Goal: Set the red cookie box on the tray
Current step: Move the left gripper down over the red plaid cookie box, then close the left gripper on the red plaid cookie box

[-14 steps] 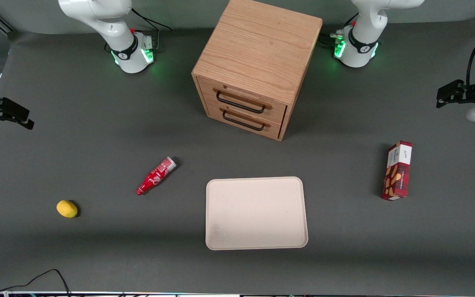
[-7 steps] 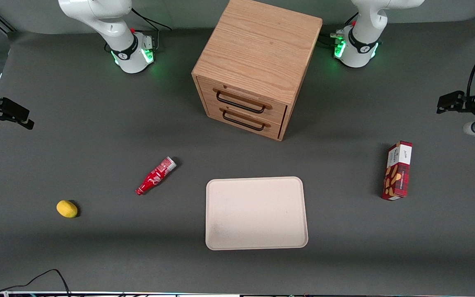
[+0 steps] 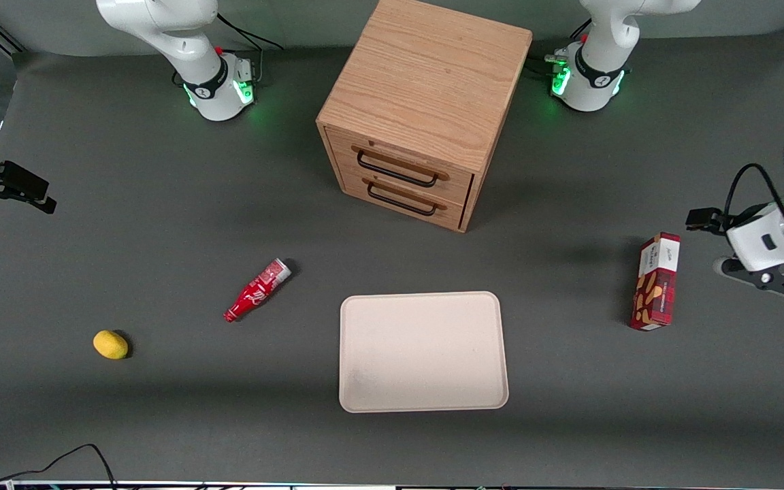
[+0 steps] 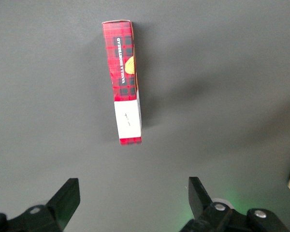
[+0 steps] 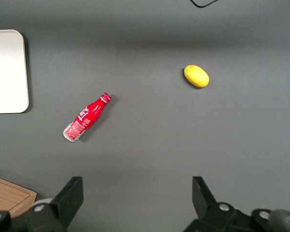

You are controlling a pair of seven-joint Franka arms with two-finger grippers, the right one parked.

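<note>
Your tray [image 3: 423, 351] lies bare, nearer the front camera than the cabinet [image 3: 419, 116]. The cookie box [image 3: 655, 282] stands on its long edge, well toward the working arm's end. Your gripper [image 4: 133, 203] hovers beside it, jaws wide, holding nothing. Risk: a glancing finger could topple the slim box. The fingertips are cut off in the wrist view.

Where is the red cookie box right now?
The red cookie box lies on the table toward the working arm's end, apart from the tray. The open gripper hovers near it without touching.
</note>
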